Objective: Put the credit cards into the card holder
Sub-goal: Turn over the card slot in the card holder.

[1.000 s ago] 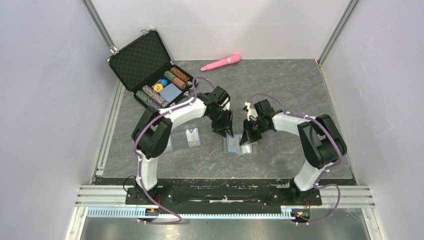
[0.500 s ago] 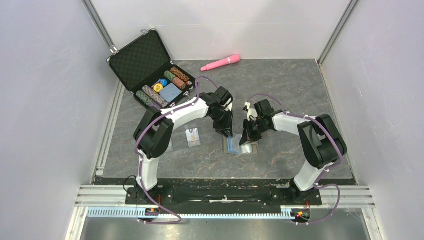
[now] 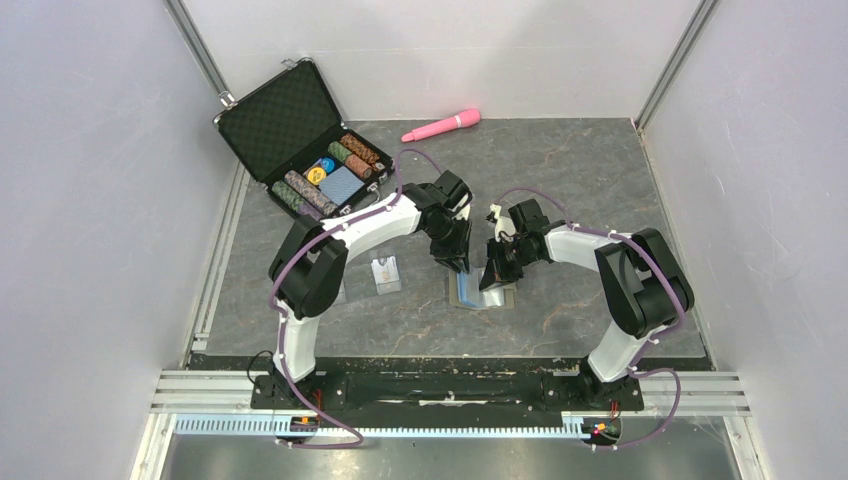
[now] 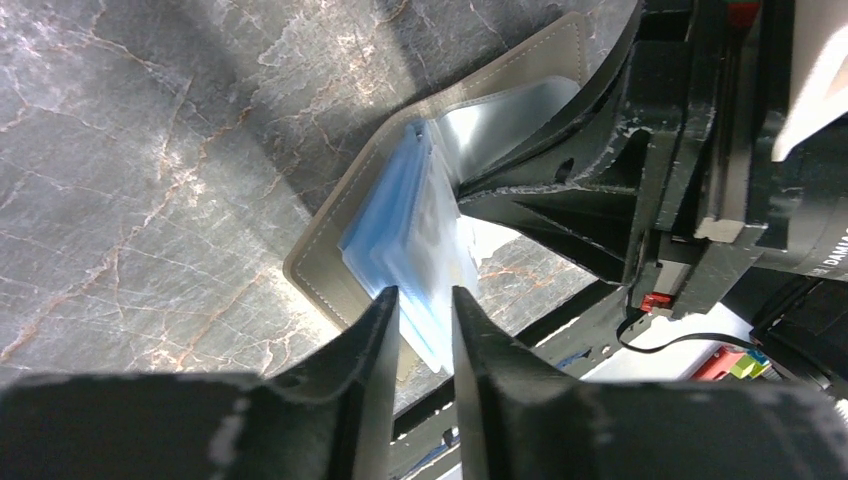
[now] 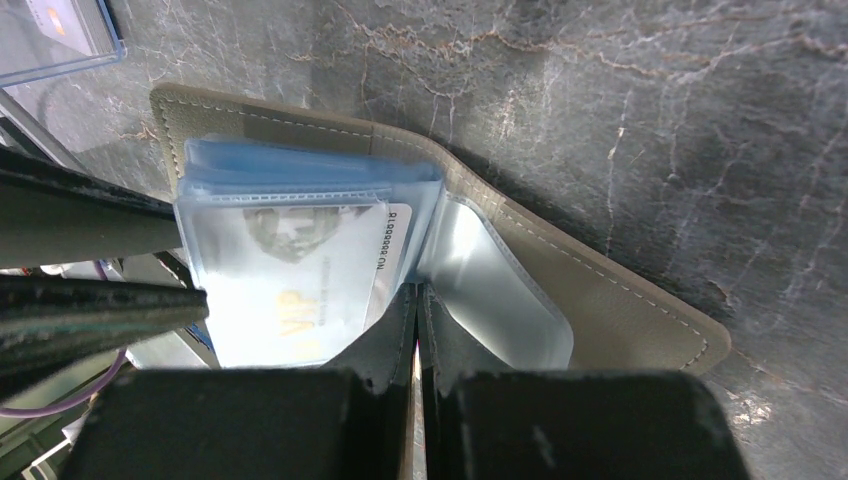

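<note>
The card holder [image 5: 640, 320] looked light and floppy, its slick blue sleeves [image 4: 395, 235] best pinched at their free edge, which the left jaws narrowly straddled, grip unclear, while the right jaws were shut.

Left gripper [image 3: 462, 268] and right gripper [image 3: 488, 282] crowd the card holder [image 3: 468, 299]; near side lies free.

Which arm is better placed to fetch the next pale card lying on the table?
Left. The pale rectangular credit card lies on that arm's side of the khaki folding card holder, while the right gripper has its jaws shut at the holder's sleeves.
</note>
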Robot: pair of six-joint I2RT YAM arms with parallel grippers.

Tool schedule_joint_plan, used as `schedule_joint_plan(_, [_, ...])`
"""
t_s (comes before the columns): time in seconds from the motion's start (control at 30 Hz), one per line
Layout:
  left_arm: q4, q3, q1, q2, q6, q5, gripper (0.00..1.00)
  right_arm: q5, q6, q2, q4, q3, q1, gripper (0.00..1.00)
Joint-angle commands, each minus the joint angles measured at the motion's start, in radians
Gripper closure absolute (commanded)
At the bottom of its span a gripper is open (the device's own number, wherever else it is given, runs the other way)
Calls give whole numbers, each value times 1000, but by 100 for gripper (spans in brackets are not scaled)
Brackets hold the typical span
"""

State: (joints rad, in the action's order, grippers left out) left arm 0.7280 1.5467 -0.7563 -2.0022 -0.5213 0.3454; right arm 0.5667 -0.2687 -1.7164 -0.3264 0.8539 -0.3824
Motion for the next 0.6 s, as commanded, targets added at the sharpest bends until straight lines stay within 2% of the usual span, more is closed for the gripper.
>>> schedule_joint_plan(0.0, [21,50,-14,-12,60,-14,65,-47,21,-19,-3,-29,-14,100])
schedule_joint_plan(0.17, [53,79,-32,-19,82,-50,63,-47,21,-18,-3,-30,-14,100])
schedule_joint_plan(0.4, [74,110,-55,-51,101,-49,78,-45,21,-15,-3,-29,-14,100])
schedule_joint_plan(0.57, [71,127,-61,-73,100,-19,78,-39,23,-10,-2,-27,-15,100])
